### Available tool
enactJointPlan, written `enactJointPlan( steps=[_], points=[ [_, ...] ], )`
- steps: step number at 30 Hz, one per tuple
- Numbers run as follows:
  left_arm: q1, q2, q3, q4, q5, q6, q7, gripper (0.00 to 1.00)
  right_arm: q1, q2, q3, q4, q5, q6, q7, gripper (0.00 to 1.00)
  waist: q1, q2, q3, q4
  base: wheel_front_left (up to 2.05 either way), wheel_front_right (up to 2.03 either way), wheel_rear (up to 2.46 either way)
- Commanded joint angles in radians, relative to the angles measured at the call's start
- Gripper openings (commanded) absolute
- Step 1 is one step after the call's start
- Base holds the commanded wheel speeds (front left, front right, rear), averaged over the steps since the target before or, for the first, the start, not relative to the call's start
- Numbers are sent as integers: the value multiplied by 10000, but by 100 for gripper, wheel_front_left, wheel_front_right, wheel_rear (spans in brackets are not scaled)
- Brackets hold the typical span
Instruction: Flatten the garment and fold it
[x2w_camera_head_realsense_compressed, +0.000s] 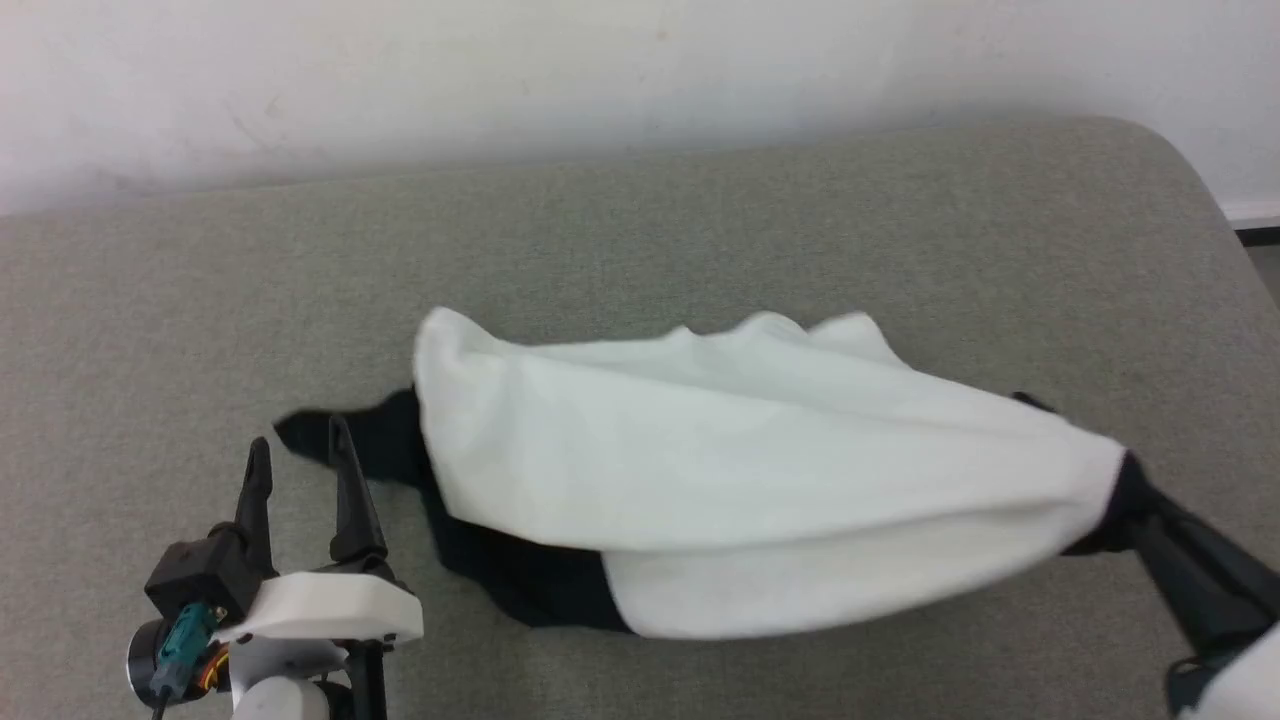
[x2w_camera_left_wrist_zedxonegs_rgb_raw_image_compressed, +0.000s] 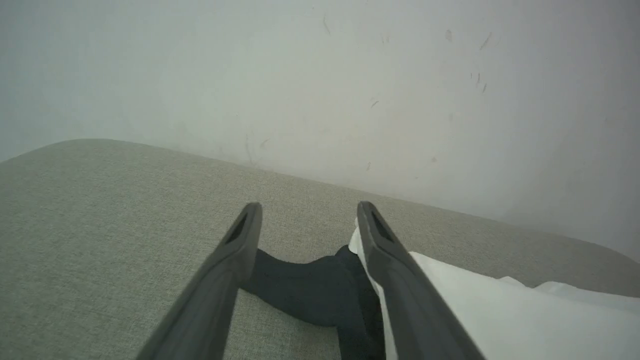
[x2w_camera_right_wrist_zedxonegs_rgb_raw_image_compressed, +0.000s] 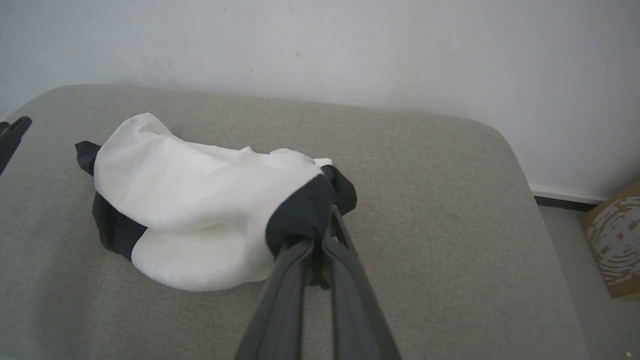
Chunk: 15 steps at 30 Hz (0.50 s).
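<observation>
Our right gripper (x2w_camera_right_wrist_zedxonegs_rgb_raw_image_compressed: 320, 242) is clamped tight on a black fold at the right end of the shirt (x2w_camera_head_realsense_compressed: 740, 450), and the cloth is bunched there. The shirt lies crumpled mid-cushion (x2w_camera_head_realsense_compressed: 700, 220), white over black. Our left gripper (x2w_camera_head_realsense_compressed: 300, 435) hovers wide open and empty, just beside the black sleeve (x2w_camera_head_realsense_compressed: 395, 445).

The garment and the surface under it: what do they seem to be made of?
The garment looks like thin, soft, matte cloth, probably a jersey knit: it drapes in loose folds and creases. The surface looks like grey-green woven upholstery, matte, with a fine visible weave and a rounded, likely padded corner.
</observation>
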Motion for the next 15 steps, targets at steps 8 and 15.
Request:
enactJointPlan(
  steps=[8,15],
  points=[
    [64,-45,-9,121,173,-162,-45,100,-734,157,-726,32,120,-17,171,0,1,-1,151,-146,0,0,0],
    [-485,-58,-365,284,251,-292,-45,100,-3512,-538,126,4245,-13,-17,-569,0,1,-1,675,232,0,0,0]
  ],
)
